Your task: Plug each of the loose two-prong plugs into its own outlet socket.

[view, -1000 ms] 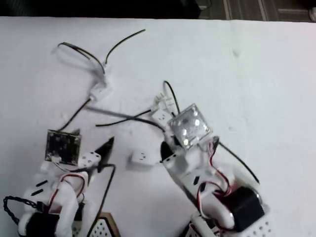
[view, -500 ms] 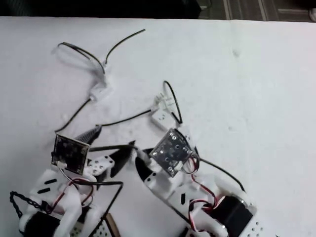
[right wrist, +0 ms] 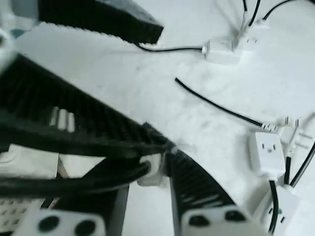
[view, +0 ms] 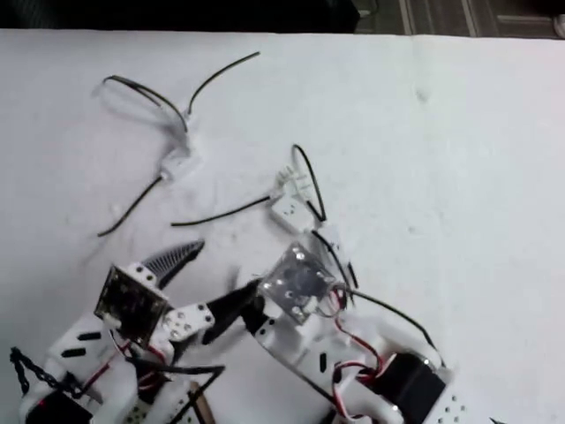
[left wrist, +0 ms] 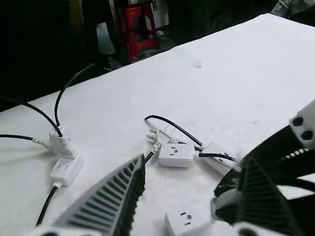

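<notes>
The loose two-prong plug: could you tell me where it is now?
In the high view the plug lies near the middle of the table, right beside a white outlet socket.

Overhead, two wrist close-ups; shared socket (view: 287, 210)

White table (view: 459, 132); red stool (left wrist: 142, 27) behind.

— Is there any writing on the middle socket (left wrist: 175, 154)?
— None that can be read. Its face shows only slots.
— What about the near socket (left wrist: 189, 221) in front of it?
— Slots there as well, and no legible print.
— And the joined plug and socket (left wrist: 63, 157) beyond the middle socket?
— It is plain white. No label, number or sign can be read anywhere.
</notes>
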You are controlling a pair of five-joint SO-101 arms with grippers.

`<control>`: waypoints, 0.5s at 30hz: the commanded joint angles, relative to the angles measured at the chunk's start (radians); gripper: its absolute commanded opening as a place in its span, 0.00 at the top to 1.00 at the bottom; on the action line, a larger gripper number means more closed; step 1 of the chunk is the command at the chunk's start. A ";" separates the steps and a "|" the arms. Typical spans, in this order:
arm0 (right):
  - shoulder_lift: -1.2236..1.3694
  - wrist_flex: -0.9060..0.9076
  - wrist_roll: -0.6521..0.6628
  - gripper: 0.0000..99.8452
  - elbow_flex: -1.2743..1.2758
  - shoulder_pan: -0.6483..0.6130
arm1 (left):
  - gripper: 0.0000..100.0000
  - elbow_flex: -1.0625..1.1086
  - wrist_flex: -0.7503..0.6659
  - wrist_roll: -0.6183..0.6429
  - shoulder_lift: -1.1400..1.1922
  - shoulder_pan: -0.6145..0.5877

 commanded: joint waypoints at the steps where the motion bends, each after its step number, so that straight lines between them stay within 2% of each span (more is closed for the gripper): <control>1: -0.004 -0.021 -0.006 0.98 -0.006 -0.010 | 0.69 -0.043 0.012 -0.012 -0.002 0.012; 4: -0.004 -0.016 -0.006 0.98 -0.006 -0.002 | 0.69 -0.043 0.014 -0.014 -0.002 0.008; 6: -0.004 -0.016 -0.006 0.98 -0.006 0.047 | 0.69 -0.044 0.014 -0.014 -0.002 -0.007; 13: -0.004 0.021 0.002 0.98 -0.006 0.340 | 0.69 -0.038 -0.009 -0.020 -0.001 -0.208; 15: -0.004 0.027 0.002 0.98 -0.005 0.418 | 0.69 -0.029 -0.012 -0.071 0.004 -0.254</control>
